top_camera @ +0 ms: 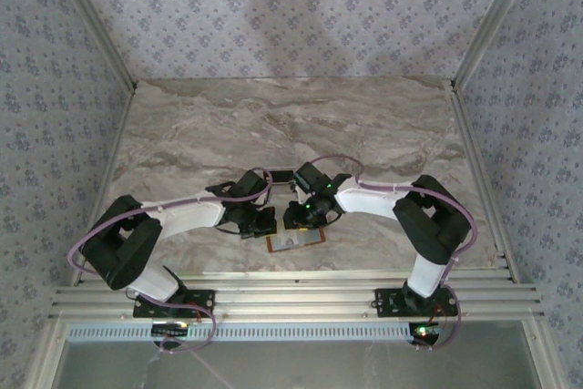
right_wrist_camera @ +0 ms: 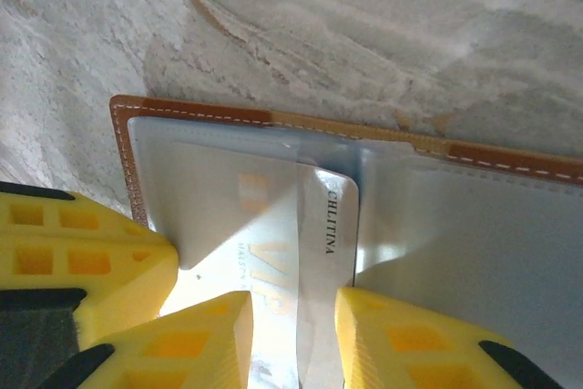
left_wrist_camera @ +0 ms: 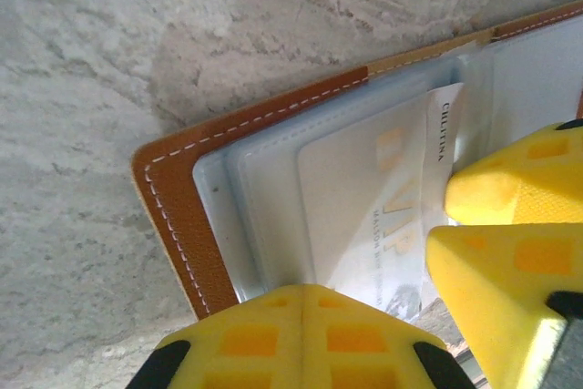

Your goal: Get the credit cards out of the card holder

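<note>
The left pincer (left_wrist_camera: 301, 316), pressed together, sits on the orange-brown leather card holder (left_wrist_camera: 173, 198). The right pincer (right_wrist_camera: 291, 325), part-spread, straddles the whitish plastic card (right_wrist_camera: 319, 225): thin, stiff, likely slick; pinch its exposed edge.

Orange-brown card holder (left_wrist_camera: 168, 216), whitish gold-lettered card (left_wrist_camera: 364, 198)

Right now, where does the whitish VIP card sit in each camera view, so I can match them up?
Top external: low centre, inside the open card holder; the card itself is too small to pick out.
Left wrist: VIP card centre-right, in a clear sleeve, the right gripper at its right edge.
Right wrist: VIP card lower centre, running down between the right gripper's fingers.
Shared landmark: the card holder's orange-brown border.
</note>
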